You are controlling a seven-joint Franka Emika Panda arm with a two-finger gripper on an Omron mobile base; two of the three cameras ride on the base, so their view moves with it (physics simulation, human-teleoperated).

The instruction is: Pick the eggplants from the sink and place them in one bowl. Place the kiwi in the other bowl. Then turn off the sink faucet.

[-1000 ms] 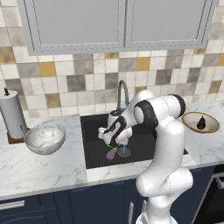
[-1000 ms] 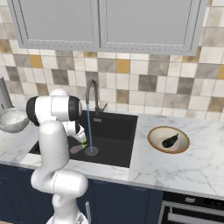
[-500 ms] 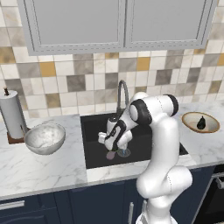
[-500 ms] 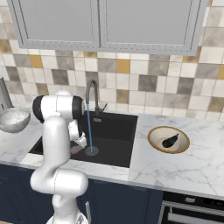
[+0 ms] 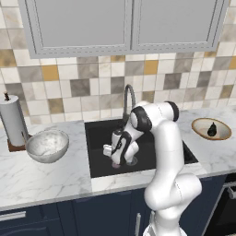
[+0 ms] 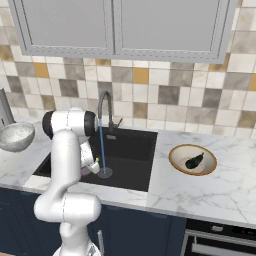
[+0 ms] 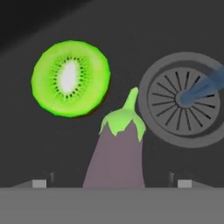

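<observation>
Gripper (image 7: pixel 112 183) low inside the sink (image 5: pixel 99 133), jaws spread wide and clasping nothing; since the earlier frame the arm has lowered only slightly within the basin. Directly between the finger tips (image 7: pixel 39 183) lies the mauve eggplant (image 7: pixel 116 155), body toward the hand and green-capped stem pointing away. Just beyond the stem tip, to the hand's right, sits the round metal drain (image 7: pixel 186 100), struck by the stream of water (image 6: pixel 102 147) (the tap is running). Beyond the eggplant to the hand's left, apart from it, rests the kiwi (image 7: pixel 70 78), cut face up. Farther off, the sink faucet (image 5: pixel 128 97) arches over the basin behind the hand. On the counter to one side stands the grey speckled bowl (image 5: pixel 47 145); well to the other side, the tan bowl (image 6: pixel 192 160) holds the dark eggplant (image 6: pixel 194 160), unchanged.
</observation>
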